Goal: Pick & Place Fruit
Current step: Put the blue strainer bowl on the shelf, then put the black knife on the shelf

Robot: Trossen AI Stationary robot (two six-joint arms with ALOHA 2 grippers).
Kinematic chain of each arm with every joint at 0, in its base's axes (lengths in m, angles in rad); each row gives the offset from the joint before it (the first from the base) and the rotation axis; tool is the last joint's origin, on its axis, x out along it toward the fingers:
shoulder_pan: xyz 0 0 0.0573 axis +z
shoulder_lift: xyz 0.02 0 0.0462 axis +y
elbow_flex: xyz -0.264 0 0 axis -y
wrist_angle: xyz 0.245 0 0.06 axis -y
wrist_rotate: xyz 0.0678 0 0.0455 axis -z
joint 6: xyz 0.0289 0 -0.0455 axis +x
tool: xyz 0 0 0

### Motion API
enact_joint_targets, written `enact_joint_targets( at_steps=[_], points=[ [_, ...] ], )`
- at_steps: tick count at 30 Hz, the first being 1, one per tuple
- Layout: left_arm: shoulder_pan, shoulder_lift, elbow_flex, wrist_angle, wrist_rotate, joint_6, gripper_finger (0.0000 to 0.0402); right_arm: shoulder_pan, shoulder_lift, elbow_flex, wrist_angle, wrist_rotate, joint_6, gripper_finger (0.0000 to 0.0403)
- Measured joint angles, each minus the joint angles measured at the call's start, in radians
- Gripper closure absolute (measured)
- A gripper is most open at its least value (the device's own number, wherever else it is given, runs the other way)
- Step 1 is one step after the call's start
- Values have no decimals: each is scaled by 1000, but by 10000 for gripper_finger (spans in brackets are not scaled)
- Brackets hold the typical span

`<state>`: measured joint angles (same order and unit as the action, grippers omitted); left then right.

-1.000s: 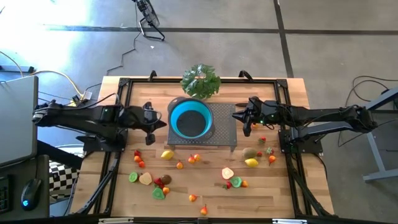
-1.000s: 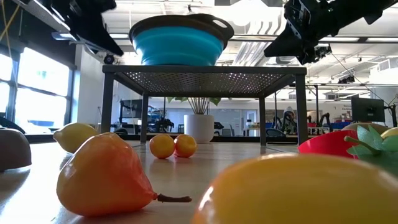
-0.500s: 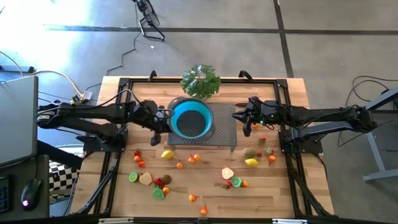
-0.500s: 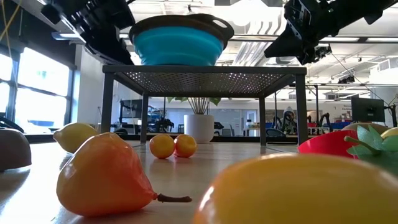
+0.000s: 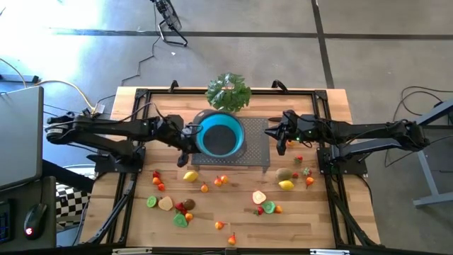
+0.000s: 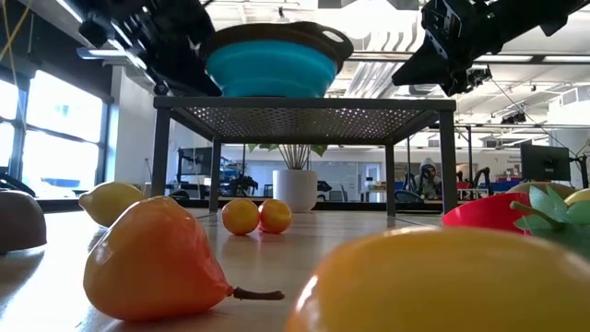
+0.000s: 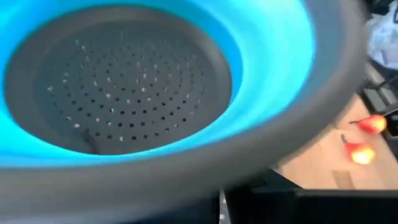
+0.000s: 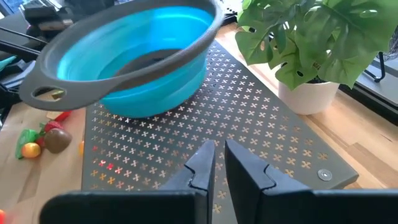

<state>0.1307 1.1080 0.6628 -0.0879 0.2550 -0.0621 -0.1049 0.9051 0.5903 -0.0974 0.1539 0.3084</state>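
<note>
The blue bowl (image 5: 221, 136) with a dark rim stands on the perforated metal rack (image 5: 256, 147) at the table's middle; the left wrist view looks into it (image 7: 124, 81). My left gripper (image 5: 190, 136) is shut, right at the bowl's left rim. Over the rack's right end, my right gripper (image 8: 217, 158) hangs shut on nothing, clear of the bowl (image 8: 137, 56). The fruit lies loose on the wood in front of the rack: a lemon (image 5: 190, 176), a kiwi (image 5: 283, 174), another lemon (image 5: 286, 185) and several small pieces. My left gripper meets the bowl's left rim (image 5: 196, 134) with its shut fingers, coming from the table's left and slanting slightly down. The rim (image 7: 186, 180) covers the fingertips in the wrist view, so the exact spot is hidden. The bowl still rests on the rack.
A leafy green plant in a white pot (image 5: 228, 92) stands behind the rack at the far edge. In the low view an orange pear (image 6: 152, 258), a lemon (image 6: 111, 201) and two small oranges (image 6: 256, 216) lie in front of the rack's legs. Black frame rails run along the table's sides.
My left gripper has gone toward the table's right edge and slightly down, tipping lower, until it reached the bowl's left rim. The bowl has slid a little toward the right on the rack.
</note>
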Motion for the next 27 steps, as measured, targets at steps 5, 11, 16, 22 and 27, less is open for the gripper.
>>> enact_joint_targets(
  at_steps=[5,11,16,22,27],
  points=[
    [0,54,-35,123,-10,-39,402,0,0,0,-8,0,1,372],
    [0,24,-36,190,-5,-23,402,0,0,0,-7,0,0,372],
    [0,31,-35,181,-5,-24,402,0,0,0,-7,0,0,372],
    [0,2,-36,83,11,-75,402,0,0,0,-10,0,0,372],
    [0,-121,-37,-24,19,-85,402,0,0,0,-11,0,0,372]
  ],
)
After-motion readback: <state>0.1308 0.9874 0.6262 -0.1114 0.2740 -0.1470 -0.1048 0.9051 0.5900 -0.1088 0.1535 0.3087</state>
